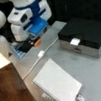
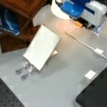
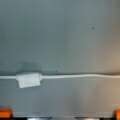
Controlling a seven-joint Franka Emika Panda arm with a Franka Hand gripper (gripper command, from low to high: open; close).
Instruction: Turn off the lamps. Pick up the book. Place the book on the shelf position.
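Both front views: dark brown wood-grain shelf position point(image 1: 11, 95) point(image 2: 21, 4) beside white, faintly ruled book point(image 1: 57, 83) point(image 2: 42, 47), propped tilted on grey tabletop point(image 1: 95, 75). Gripper point(image 1: 30, 44) hovering over white cable switch point(image 3: 28, 79), well apart from book; fingertips orange, spread wide.

Gripper point(image 1: 35, 41) is sitting low under the arm's white-and-blue body, which is partly hiding its fingers in both front views; the wrist view is cutting them down to orange tips point(image 3: 5, 112) at the bottom corners. Cabinet point(image 1: 11, 93) is running off a front view's left and bottom. Book point(image 1: 57, 83) is covering most of the stand point(image 2: 24, 70) under it. Black box point(image 2: 95, 94) is getting clipped at a front view's right edge. Cable point(image 3: 75, 76) is leaving both sides of the wrist view.
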